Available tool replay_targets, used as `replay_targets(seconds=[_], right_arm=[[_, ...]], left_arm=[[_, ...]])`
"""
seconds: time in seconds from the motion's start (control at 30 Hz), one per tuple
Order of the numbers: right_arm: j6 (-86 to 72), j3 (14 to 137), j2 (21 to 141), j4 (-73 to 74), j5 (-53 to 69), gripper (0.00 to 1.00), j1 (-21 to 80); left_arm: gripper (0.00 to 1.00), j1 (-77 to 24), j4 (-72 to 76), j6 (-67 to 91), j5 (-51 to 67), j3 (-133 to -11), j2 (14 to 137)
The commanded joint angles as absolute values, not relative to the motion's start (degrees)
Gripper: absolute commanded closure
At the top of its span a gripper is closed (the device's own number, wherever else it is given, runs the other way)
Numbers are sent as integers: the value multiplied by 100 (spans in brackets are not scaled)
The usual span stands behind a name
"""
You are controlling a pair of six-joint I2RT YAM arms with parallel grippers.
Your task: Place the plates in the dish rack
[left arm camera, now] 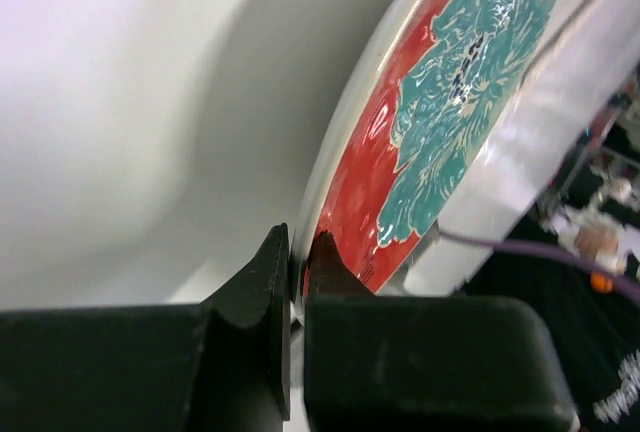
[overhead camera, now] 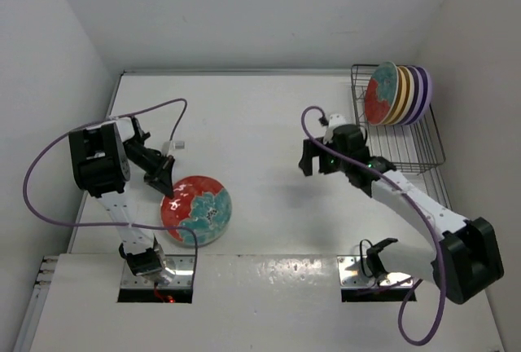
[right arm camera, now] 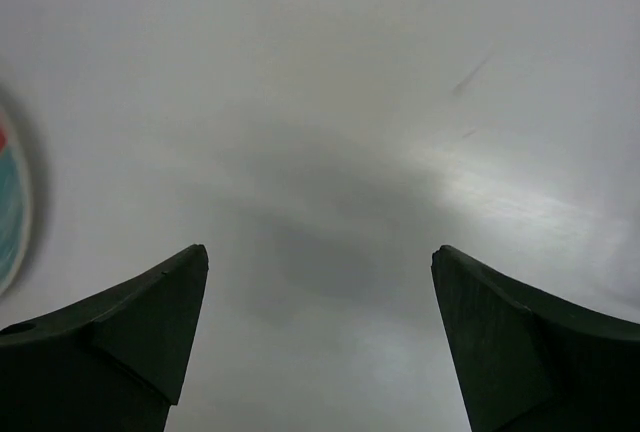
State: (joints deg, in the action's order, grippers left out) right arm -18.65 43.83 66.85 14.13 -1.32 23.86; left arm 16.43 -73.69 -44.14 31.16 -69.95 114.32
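1. The left end effector is pressed together on the rim of a red floral plate, one finger on the glazed face and the other on the pale underside.
2. The left wrist view cuts that plate off at the top and right, so only part of it shows there. The dark clutter beyond it, crossed by a purple cable, is too blurred to make out.
3. From above, the left end effector grips the left edge of the plate, low on the left of the white surface. The plate is round and glossy red, with teal flowers facing up.
4. Whether its right edge rests on the surface cannot be told. In the left wrist view it is seen almost edge-on, slanting away up to the right.
5. The right end effector is spread wide over bare surface and holds nothing. A sliver of plate shows at the left edge of its view.
6. From above, the right end effector sits mid-surface, near the dish rack.
7. A row of five plates stands on edge at the rack's far end, faces leftward: red floral, cream, orange-yellow and two lilac. Each hides most of the next.
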Motion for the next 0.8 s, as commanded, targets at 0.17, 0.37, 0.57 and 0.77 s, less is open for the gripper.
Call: replay_targets(seconds=[0.17, 0.37, 0.57, 0.77], right_arm=[[-3348, 3638, 8423, -1914, 2476, 8, 3541], [-4323, 4271, 10025, -3585, 3313, 8, 3498], [-4562, 5070, 11187, -3745, 3823, 21, 3821], [-5027, 5150, 11611, -4016, 3903, 82, 3859]], left_arm=[[100, 618, -5994, -3840, 4341, -7743, 11022], [100, 123, -5406, -3929, 4333, -7454, 10433], [100, 62, -5353, -3806, 4438, -7453, 10433], [100, 62, -5353, -3806, 4334, -7567, 10433]])
